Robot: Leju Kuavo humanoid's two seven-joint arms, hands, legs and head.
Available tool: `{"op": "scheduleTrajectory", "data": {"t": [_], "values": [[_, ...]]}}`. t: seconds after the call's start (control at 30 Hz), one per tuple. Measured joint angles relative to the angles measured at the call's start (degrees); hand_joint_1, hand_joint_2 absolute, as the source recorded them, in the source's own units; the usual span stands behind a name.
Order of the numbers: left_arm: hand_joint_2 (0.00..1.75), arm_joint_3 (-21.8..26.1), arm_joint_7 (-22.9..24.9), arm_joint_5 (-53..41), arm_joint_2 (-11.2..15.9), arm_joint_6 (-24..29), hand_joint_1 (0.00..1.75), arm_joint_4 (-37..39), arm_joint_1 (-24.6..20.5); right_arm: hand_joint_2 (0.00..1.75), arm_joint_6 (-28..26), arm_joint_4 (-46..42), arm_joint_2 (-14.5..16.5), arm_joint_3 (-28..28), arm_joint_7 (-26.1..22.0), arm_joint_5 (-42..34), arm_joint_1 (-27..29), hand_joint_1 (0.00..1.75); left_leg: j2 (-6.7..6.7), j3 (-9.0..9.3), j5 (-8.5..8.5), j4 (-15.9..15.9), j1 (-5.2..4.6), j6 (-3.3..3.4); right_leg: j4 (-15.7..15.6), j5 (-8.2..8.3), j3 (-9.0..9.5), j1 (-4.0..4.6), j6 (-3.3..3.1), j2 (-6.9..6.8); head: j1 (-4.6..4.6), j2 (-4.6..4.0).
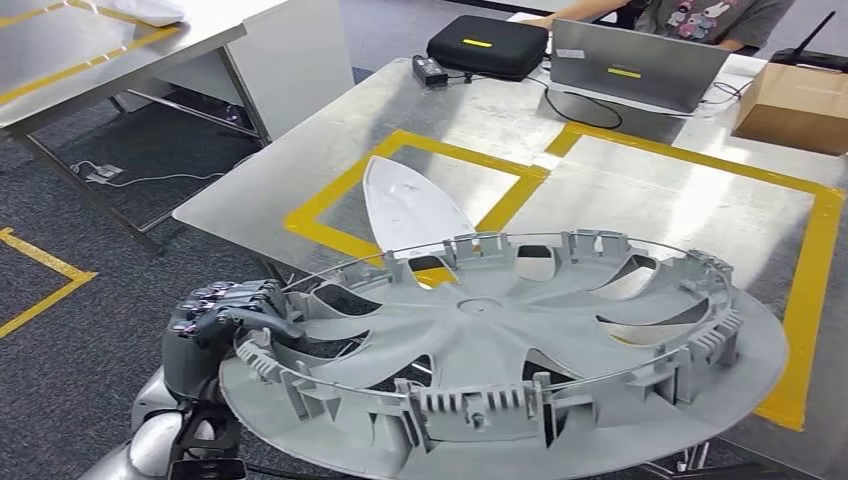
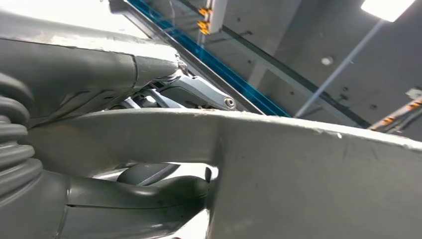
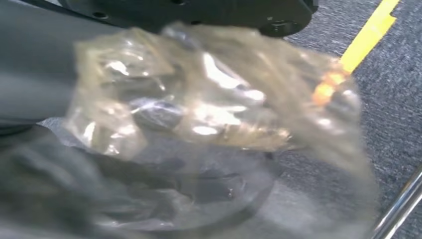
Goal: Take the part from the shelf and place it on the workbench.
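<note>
A large grey wheel cover (image 1: 480, 340), inner ribbed side up, hangs low in the head view, over the near edge of the steel workbench (image 1: 650, 200). My left hand (image 1: 225, 315) grips its left rim. In the left wrist view the thumb (image 2: 124, 199) lies on one side of the cover's rim (image 2: 298, 169) and the fingers on the other. My right hand (image 3: 99, 184) is a dark blur behind crinkled clear film (image 3: 214, 94), above carpet. Its fingers cannot be made out.
A white leaf-shaped panel (image 1: 405, 210) lies inside the yellow taped rectangle (image 1: 810, 270) on the bench. At the far edge stand a laptop (image 1: 635, 65), a black case (image 1: 488, 45) and a cardboard box (image 1: 795, 105), with a person (image 1: 690, 18) behind. Another table (image 1: 120, 50) stands at the left.
</note>
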Motion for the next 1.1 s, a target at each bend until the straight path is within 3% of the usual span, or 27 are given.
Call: {"op": "scheduleTrajectory", "data": {"t": [0.07, 0.13, 0.17, 0.23, 0.3, 0.33, 0.37, 0.43, 0.5, 0.57, 0.63, 0.7, 0.77, 0.8, 0.83, 0.87, 0.9, 0.93, 1.0, 1.07, 1.1], "values": [[1.75, -0.2, 0.0, -0.3, -0.1, -0.3, 1.75, 0.4, -0.3, 0.0, -0.3, 0.6, -0.1, 0.0, 0.0, 0.0, -0.2, 0.0, -0.81, 0.78, 0.02, -2.2, -0.07, 0.26, 0.1, 0.33, -0.61, -0.11, 0.65, 0.86, -0.03, 0.0], [1.75, -0.4, 0.0, -0.7, -0.3, -0.4, 1.75, 0.9, -0.5, 0.0, -0.5, 1.0, -0.4, 0.0, -0.1, 0.0, -0.1, 0.0, 0.25, 0.88, 0.24, -2.8, -0.02, 0.59, 0.0, 0.49, -1.08, -0.25, 1.39, 1.5, -0.04, 0.0], [1.75, -0.4, 0.0, -0.9, -0.4, -0.4, 1.75, 1.2, -0.6, 0.0, -0.7, 1.2, -0.5, 0.0, -0.1, -0.1, -0.1, 0.0, 0.84, 0.99, 0.45, -3.2, 0.08, 0.86, 0.8, -0.13, -1.6, -0.22, 1.68, 1.13, 0.09, 0.0], [1.75, -0.6, 0.0, -1.1, -0.8, -0.5, 1.75, 1.5, -0.8, 0.0, -0.9, 1.6, -0.8, 0.0, -0.3, -0.1, 0.0, 0.0, 2.15, 1.13, 0.74, -3.7, 0.2, 1.28, 5.7, -3.07, -4.1, -0.25, 2.13, -0.5, 0.47, 0.0], [1.75, -0.6, 0.0, -1.3, -1.0, -0.6, 1.75, 1.9, -0.9, 0.0, -1.0, 2.0, -1.0, 0.0, -0.3, -0.1, -0.1, 0.0, 3.4, 1.08, 0.7, -3.7, 0.1, 1.43, 13.3, -6.4, -7.63, -0.35, 2.56, -1.69, 0.68, 0.0], [1.75, -0.7, 0.0, -1.3, -1.0, -0.7, 1.75, 2.1, -0.9, 0.0, -1.0, 2.1, -1.1, 0.0, -0.3, -0.1, 0.0, 0.0, 4.04, 1.09, 0.66, -3.7, 0.06, 1.46, 15.6, -6.95, -8.66, -0.39, 2.75, -1.93, 0.67, 0.0], [1.75, -0.7, 0.0, -1.4, -1.0, -0.7, 1.75, 2.3, -1.0, 0.0, -1.0, 2.2, -1.2, 0.0, -0.3, -0.1, 0.1, 0.0, 4.62, 1.12, 0.62, -3.7, 0.05, 1.44, 15.7, -6.4, -8.61, -0.41, 2.88, -2.11, 0.69, 0.0], [1.75, -0.9, 0.0, -1.4, -1.0, -0.8, 1.75, 2.6, -1.0, 0.0, -1.0, 2.3, -1.4, 0.0, -0.4, -0.1, 0.1, 0.0, 5.6, 1.29, 0.45, -3.5, 0.07, 1.22, 9.4, -2.8, -5.2, -0.44, 2.93, -3.04, 0.7, 0.0], [1.75, -1.0, 0.0, -1.4, -1.0, -0.8, 1.75, 2.7, -1.1, 0.0, -1.0, 2.4, -1.6, 0.0, -0.4, -0.1, -0.1, 0.0, 6.41, 1.4, 0.13, -3.2, -0.23, 0.7, 2.1, -0.49, -1.16, -0.16, 2.59, -5.04, 0.74, 0.0], [1.75, -1.0, 0.0, -1.6, -1.1, -0.8, 1.75, 2.8, -1.2, 0.0, -1.1, 2.6, -1.6, 0.0, -0.4, -0.1, -0.2, 0.0, 7.23, 1.4, -0.07, -2.9, -0.6, 0.23, -0.2, -0.43, 0.05, 0.14, 1.87, -5.72, 0.7, 0.0], [1.75, -1.1, 0.0, -2.1, -1.2, -0.9, 1.75, 3.1, -1.3, 0.0, -1.2, 2.7, -1.7, 0.0, -0.4, -0.1, -0.1, 0.0, 7.8, 1.46, -0.34, -2.8, -0.54, -0.21, -0.2, -0.26, -0.12, 0.04, 1.06, -4.67, 0.66, 0.0], [1.75, -1.0, 0.0, -3.3, -1.5, -1.3, 1.75, 3.5, -1.4, 0.0, -1.3, 2.8, -1.7, 0.0, -0.4, -0.1, 0.0, 0.0, 6.14, 0.69, -2.16, -0.6, -0.27, -0.8, -0.3, -0.06, -0.14, -0.18, 0.34, -3.65, 0.56, 0.0], [1.75, -0.7, 0.0, -5.2, -1.9, -1.9, 1.75, 4.2, -1.2, 0.0, -1.5, 2.9, -1.7, 0.0, -0.5, -0.1, -0.1, 0.0, 3.78, -2.27, -5.93, 6.3, -0.09, -1.15, -0.3, 0.07, -0.16, -0.25, -0.14, -2.5, 0.43, 0.0], [1.75, -0.5, 0.0, -6.2, -2.1, -2.2, 1.75, 4.7, -1.0, 0.0, -1.5, 2.9, -1.7, 0.0, -0.5, -0.1, -0.1, 0.0, 3.32, -4.15, -7.61, 10.3, -0.07, -1.18, -0.3, 0.1, -0.19, -0.21, -0.25, -1.85, 0.41, 0.0], [1.75, -0.2, 0.0, -7.4, -2.3, -2.4, 1.75, 5.3, -0.8, 0.0, -1.5, 2.9, -1.7, 0.0, -0.5, -0.1, -0.1, 0.0, 3.15, -5.58, -8.43, 13.3, -0.07, -1.14, -0.3, 0.12, -0.18, -0.15, -0.3, -1.16, 0.41, 0.0], [1.75, 0.2, 0.0, -8.7, -2.6, -2.5, 1.75, 5.8, -0.6, 0.0, -1.5, 2.9, -1.7, 0.0, -0.5, -0.2, 0.0, 0.0, 3.06, -6.1, -8.0, 14.2, -0.08, -0.98, -0.3, 0.13, -0.16, -0.08, -0.32, -0.41, 0.41, 0.0], [1.75, 0.5, 0.0, -10.0, -2.9, -2.6, 1.75, 6.4, -0.3, 0.0, -1.5, 2.9, -1.7, 0.0, -0.5, -0.2, 0.1, 0.0, 2.89, -5.55, -6.44, 12.7, -0.09, -0.72, -0.2, 0.15, -0.11, -0.01, -0.32, 0.34, 0.41, 0.0], [1.75, 0.8, 0.0, -11.2, -3.2, -2.6, 1.75, 6.9, -0.2, 0.0, -1.6, 2.9, -1.7, 0.0, -0.5, -0.2, 0.2, 0.0, 2.34, -4.08, -4.13, 9.3, -0.1, -0.34, -0.2, 0.17, -0.03, 0.06, -0.31, 1.09, 0.41, 0.0], [1.75, 1.3, 0.0, -12.6, -3.7, -2.6, 1.75, 7.6, -0.1, 0.0, -1.6, 2.9, -1.6, 0.0, -0.5, -0.3, 0.2, 0.0, -0.21, -0.81, -0.6, 2.0, -0.09, 0.62, -0.2, 0.22, 0.0, 0.08, -0.22, 2.24, 0.47, 0.0], [1.75, 1.5, 0.0, -13.0, -3.9, -2.6, 1.75, 7.8, -0.1, 0.0, -1.6, 2.9, -1.6, 0.0, -0.5, -0.3, 0.2, 0.0, -2.19, 0.51, 0.17, -0.7, -0.04, 1.15, -0.2, 0.26, -0.09, 0.04, -0.14, 2.63, 0.53, 0.0], [1.75, 1.5, 0.0, -13.0, -3.9, -2.6, 1.75, 7.9, -0.1, 0.0, -1.6, 2.9, -1.6, 0.0, -0.5, -0.3, 0.2, 0.0, -2.28, 0.55, 0.14, -0.7, -0.03, 1.17, -0.2, 0.27, -0.11, 0.07, -0.13, 2.65, 0.55, 0.0]]}}
